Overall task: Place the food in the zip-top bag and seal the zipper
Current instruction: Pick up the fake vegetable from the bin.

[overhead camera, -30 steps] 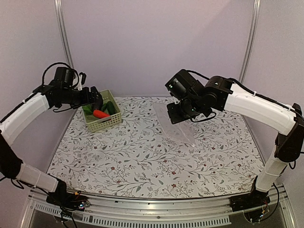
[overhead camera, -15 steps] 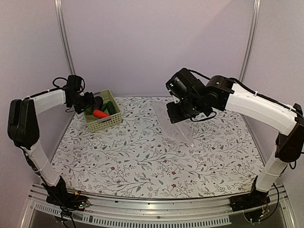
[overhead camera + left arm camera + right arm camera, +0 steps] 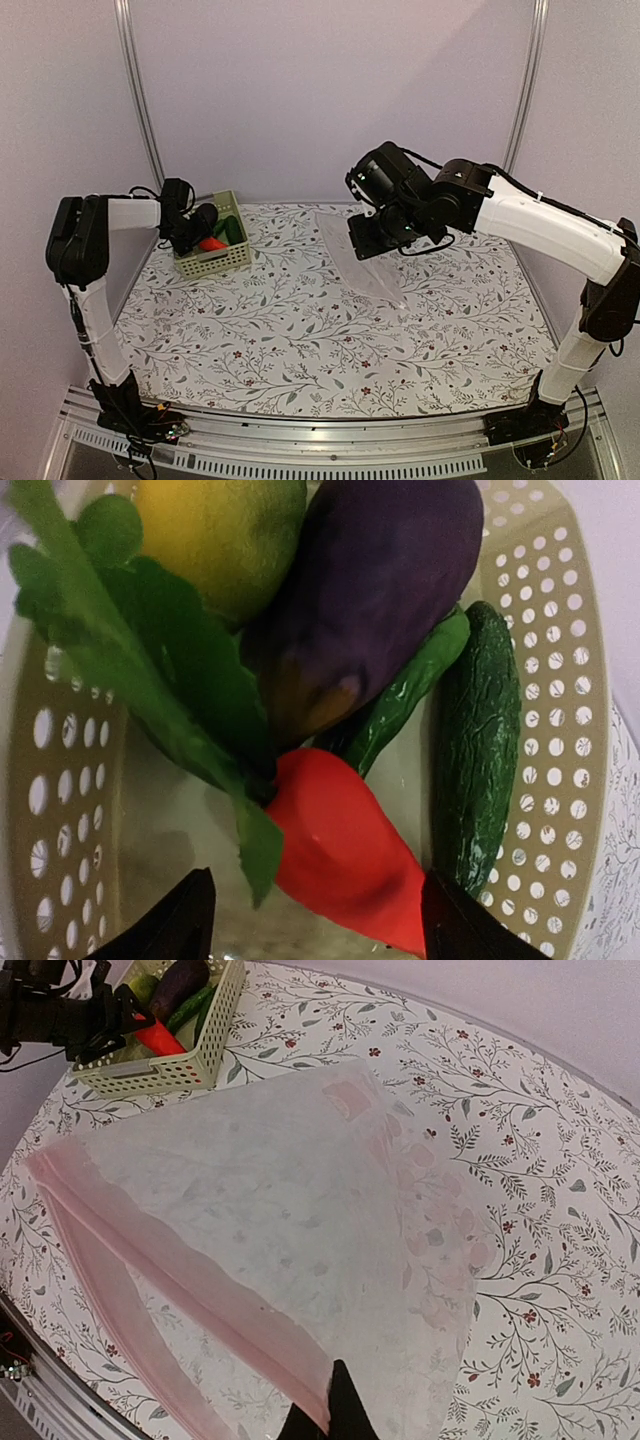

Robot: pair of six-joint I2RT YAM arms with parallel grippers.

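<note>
Inspecting from the largest item down: the floral-patterned table (image 3: 300, 340) offers broad open room across its near half, while the work is crowded toward the far edge and the left wall. The clear, crinkly zip-top bag (image 3: 280, 1220) hangs over the far centre, pinched at its mouth edge by the right arm's jaws, which are pressed together on the pale pink zipper strip (image 3: 170, 1270). Whether the low corner touches the table cannot be told. The bag is judged light, limp and slippery. A single pinch leaves the mouth slack, so it may sag shut as food is pushed in. The pale green perforated basket (image 3: 215, 262) sits at the far left, just beside the table's edge, leaving little swing room on that side. Inside it the food lies packed together: a dark purple eggplant (image 3: 370, 590), a yellow-green round fruit (image 3: 225, 530), a leafy green piece (image 3: 150, 670), a bumpy dark green cucumber (image 3: 480, 740) against the basket wall, a red-orange carrot-like piece (image 3: 345, 850) and a slim glossy green pod (image 3: 400, 695). The left arm's jaws stand spread, straddling the carrot's narrow end without closing on it. These toys look light, smooth and rigid. The carrot's thicker middle is judged the surest hold, as the tapered tip could squirt free.
</note>
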